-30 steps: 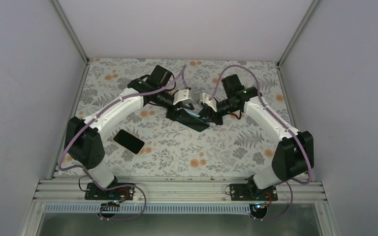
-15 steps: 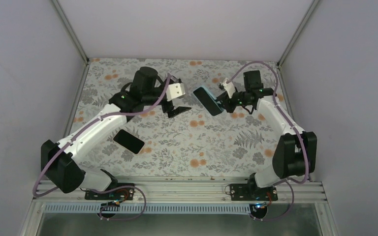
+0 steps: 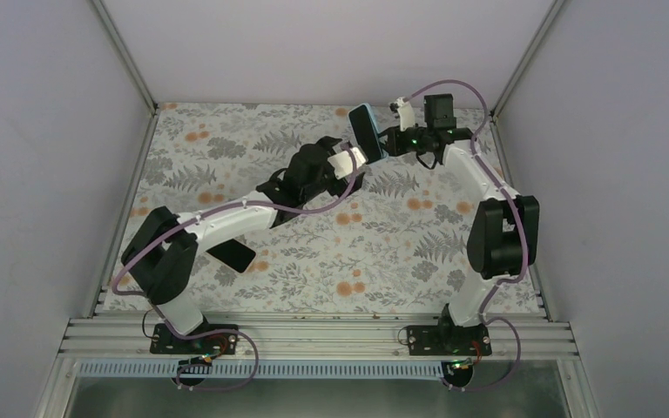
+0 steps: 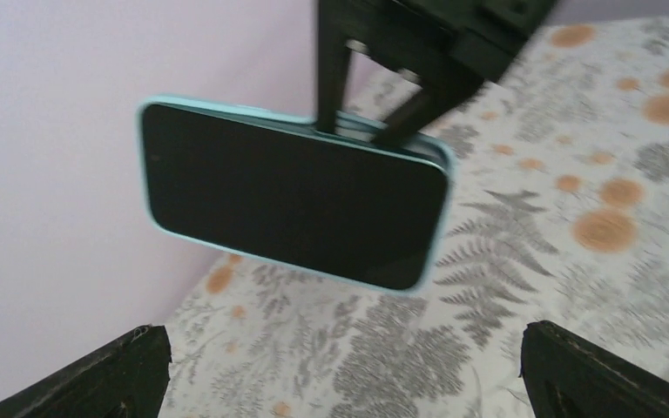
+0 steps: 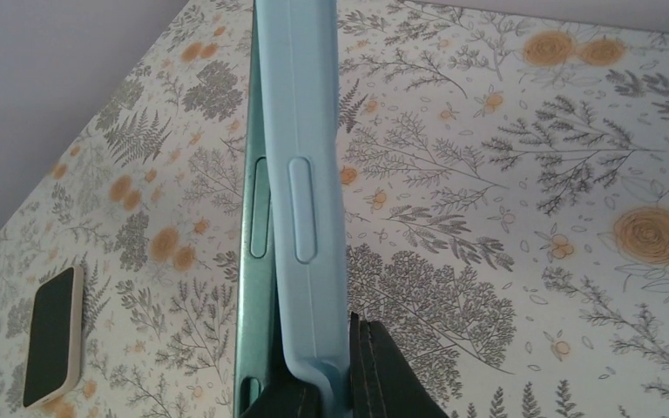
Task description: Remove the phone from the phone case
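A phone with a black screen sits in a light blue case (image 3: 365, 131). My right gripper (image 3: 385, 139) holds it on edge, up in the air near the back of the table. In the right wrist view my right gripper (image 5: 331, 392) is shut on the case wall (image 5: 314, 192). One finger sits between the case and the teal phone edge (image 5: 258, 218), which stands slightly apart from the case there. My left gripper (image 3: 356, 171) is open and empty just below and in front of the phone. In the left wrist view the screen (image 4: 292, 192) faces my left gripper (image 4: 348, 374).
A second dark phone in a beige case (image 3: 233, 253) lies flat on the floral tablecloth at the left, partly under my left arm, and shows in the right wrist view (image 5: 52, 348). The back wall stands close behind the held phone.
My right gripper has carried the cased phone toward the back wall. My left arm has let go, moved toward the back wall and reached out under the phone with open jaws.
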You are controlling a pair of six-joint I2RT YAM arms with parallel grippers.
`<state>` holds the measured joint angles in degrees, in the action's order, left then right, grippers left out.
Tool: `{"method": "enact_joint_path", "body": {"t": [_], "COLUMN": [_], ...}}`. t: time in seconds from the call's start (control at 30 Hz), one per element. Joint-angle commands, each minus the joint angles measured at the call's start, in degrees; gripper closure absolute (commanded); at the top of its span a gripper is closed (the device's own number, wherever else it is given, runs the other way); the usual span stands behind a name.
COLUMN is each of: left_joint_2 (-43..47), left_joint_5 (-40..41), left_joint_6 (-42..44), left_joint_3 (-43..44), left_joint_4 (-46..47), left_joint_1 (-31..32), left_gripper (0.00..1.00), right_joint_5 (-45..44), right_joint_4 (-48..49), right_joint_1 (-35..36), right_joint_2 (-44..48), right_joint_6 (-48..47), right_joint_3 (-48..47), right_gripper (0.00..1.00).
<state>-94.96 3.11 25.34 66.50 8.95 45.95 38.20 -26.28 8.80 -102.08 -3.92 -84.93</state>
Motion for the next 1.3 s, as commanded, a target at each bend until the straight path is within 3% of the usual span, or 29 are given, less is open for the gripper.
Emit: {"method": "enact_joint_path", "body": {"t": [0.0, 0.17, 0.37, 0.57, 1.27], "left_joint_2": [-2.4, -7.8, -12.1, -13.3, -16.8], "left_joint_5": [7.6, 5.0, 7.5, 11.6, 14.8], "left_joint_6": [-5.0, -7.9, -9.9, -10.4, -11.6], "left_joint_3": [1.0, 5.3, 8.8, 10.0, 14.8], "left_joint_4": [11.7, 10.8, 10.8, 11.4, 9.9], "left_joint_1": [-0.2, 1.1, 1.8, 1.4, -0.2], "left_gripper": [0.01, 0.01, 0.02, 0.02, 0.05], "right_joint_5": [1.2, 2.4, 2.4, 3.7, 5.8], "right_joint_4": [4.7, 5.1, 7.7, 9.3, 11.7], "right_joint_1": [1.1, 1.1, 1.1, 1.3, 2.7], "right_joint_2": [0.8, -0.2, -1.1, -2.2, 1.1], "right_joint_6": [4.9, 7.0, 8.6, 9.0, 10.4], "right_joint_3": [0.0, -0.7, -1.2, -2.0, 2.5], "right_gripper": [0.96, 0.96, 0.96, 0.96, 0.96]}}
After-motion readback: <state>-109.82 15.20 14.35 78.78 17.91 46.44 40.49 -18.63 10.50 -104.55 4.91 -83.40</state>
